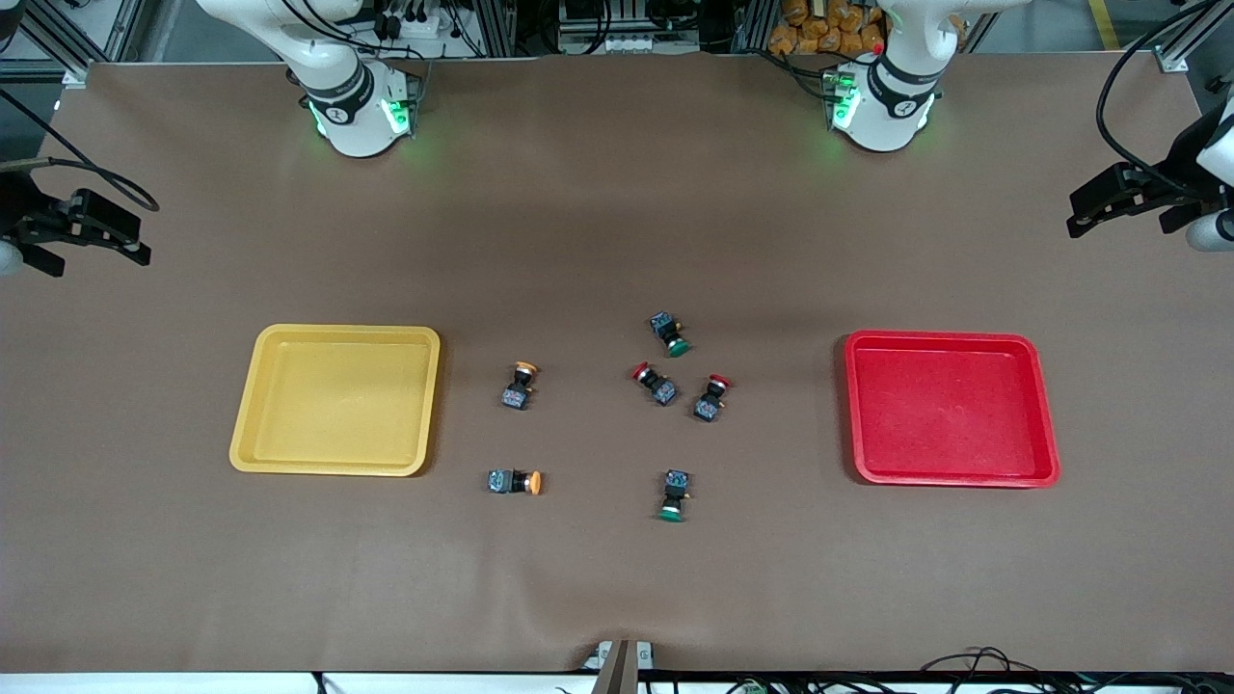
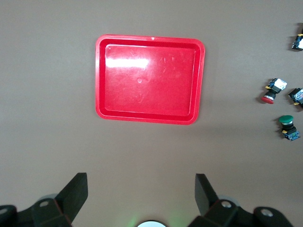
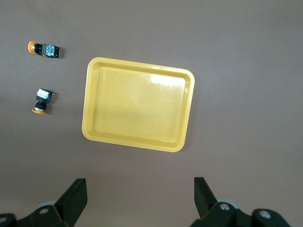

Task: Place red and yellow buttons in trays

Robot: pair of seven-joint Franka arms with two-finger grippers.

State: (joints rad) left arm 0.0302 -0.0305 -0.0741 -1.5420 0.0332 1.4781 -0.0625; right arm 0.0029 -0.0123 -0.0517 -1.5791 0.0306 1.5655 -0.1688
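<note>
**Op A:** So, front view first. I count nothing sorted: the yellow tray [image 1: 335, 399] at the right arm's end and the red tray [image 1: 952, 407] at the left arm's end both hold nothing, and all four task buttons lie on the table [image 1: 617, 578] between them.

**Op B:** Which way do they lie?

**Op A:** All on their sides. The upper yellow button [image 1: 520, 385] has its cap toward the robots' bases, long axis running roughly toward my camera. The lower yellow button [image 1: 515, 481] lies crosswise, cap toward the left arm's end. The two red buttons [image 1: 655, 383] [image 1: 712, 397] sit just beside each other, caps toward the bases, bodies slanting toward each other. Two green buttons [image 1: 670, 333] [image 1: 674, 494] stay out of it, I'd say.

**Op B:** Grippers?

**Op A:** The left gripper [image 1: 1123, 202] and right gripper [image 1: 72, 231] hang at the table's ends, both arms waiting.

**Op B:** Left wrist view?

**Op A:** The left gripper [image 2: 141, 191] has its fingers spread wide, empty, above bare table beside the red tray [image 2: 150, 78]; one red button [image 2: 273, 91] shows at the edge.

**Op B:** Right wrist view?

**Op A:** Same: the right gripper [image 3: 140, 194] is wide and empty near the yellow tray [image 3: 138, 104], both yellow buttons [image 3: 43, 48] [image 3: 41, 100] beside it. I judge all four placements remain.
</note>
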